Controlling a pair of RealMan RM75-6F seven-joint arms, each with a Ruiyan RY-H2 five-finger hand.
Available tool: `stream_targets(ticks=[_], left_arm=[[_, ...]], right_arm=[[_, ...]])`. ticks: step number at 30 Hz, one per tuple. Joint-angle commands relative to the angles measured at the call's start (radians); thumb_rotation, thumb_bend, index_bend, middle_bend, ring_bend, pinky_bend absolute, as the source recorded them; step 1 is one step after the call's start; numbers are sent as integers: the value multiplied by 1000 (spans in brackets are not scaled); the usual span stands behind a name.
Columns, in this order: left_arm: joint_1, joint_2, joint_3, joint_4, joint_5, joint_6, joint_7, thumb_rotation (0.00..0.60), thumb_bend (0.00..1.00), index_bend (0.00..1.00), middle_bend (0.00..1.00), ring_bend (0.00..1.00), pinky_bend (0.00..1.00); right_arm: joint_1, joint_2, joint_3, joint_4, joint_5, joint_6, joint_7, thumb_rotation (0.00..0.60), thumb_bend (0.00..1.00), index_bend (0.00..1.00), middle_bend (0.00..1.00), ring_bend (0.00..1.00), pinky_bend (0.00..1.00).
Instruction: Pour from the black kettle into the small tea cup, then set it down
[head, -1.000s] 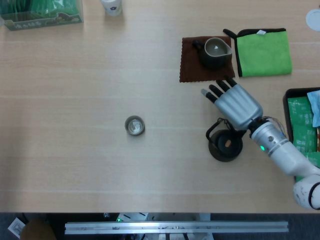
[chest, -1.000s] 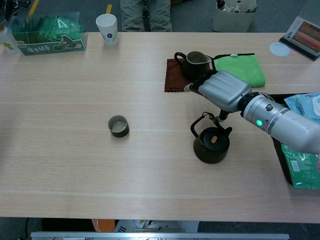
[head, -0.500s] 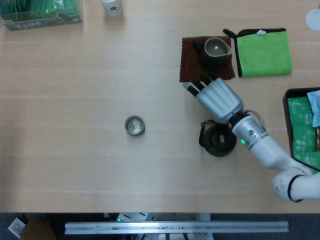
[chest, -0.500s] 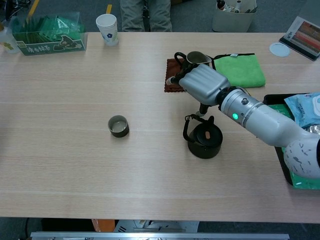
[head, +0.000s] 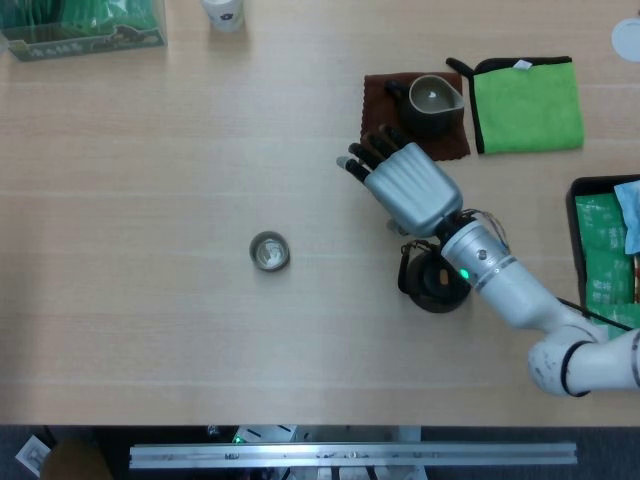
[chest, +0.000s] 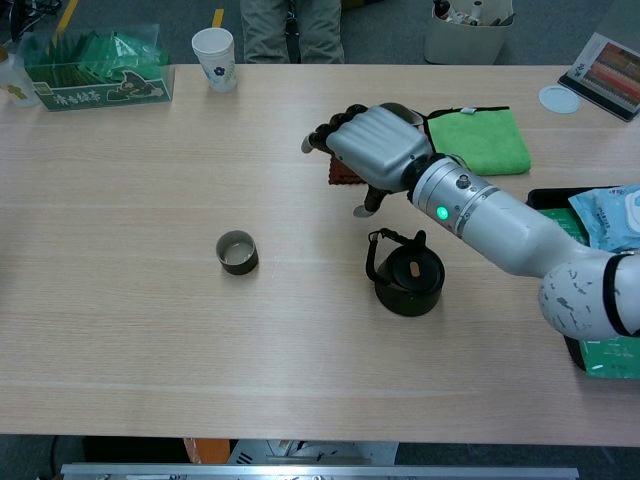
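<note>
Right hand (head: 405, 185) is hovering above the table, up and left of the kettle (head: 437, 283), fingers spread, grasping nothing; not touching the kettle in either view. Left hand is not showing in either camera

Kettle is sitting upright on the table under the right forearm, lid on, handle tipped toward its left side. Cup (head: 269, 251) is standing well apart to the left, near mid-table, with bare table between the two. The head view is showing a pale glint inside the cup, but whether that is liquid or glaze is impossible to tell

Progress, as a judgement: kettle is down and released, so either the pour and set-down are done, or the grasp is not yet made. These frames alone are not settling which

Around: dark pitcher (head: 431, 104) resting on a brown mat (head: 380, 125), green cloth (head: 527, 105) just beside it on the right, black tray (head: 578, 205) with packets at the right edge, green box (chest: 95, 75) and paper cup (chest: 214, 58) at the far-left side. The pitcher, just behind the hand, is the thing to watch; nothing is blocking the kettle-to-cup path
</note>
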Motion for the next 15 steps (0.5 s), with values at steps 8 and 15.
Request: stream_targets(ticks=[8,15], left_arm=[[1,1,6,-17,12,0,6,600,314,216,266,261,237],[-1,0,10,-34,19,-3,24,600,314,216,265,261,237]], right_arm=[[-57,248,-33,-236,-88,-10,237,600,0,335,244,156,135],[-81,317,-115,-283,-187,-35,340,598,0,335,244,139,52]])
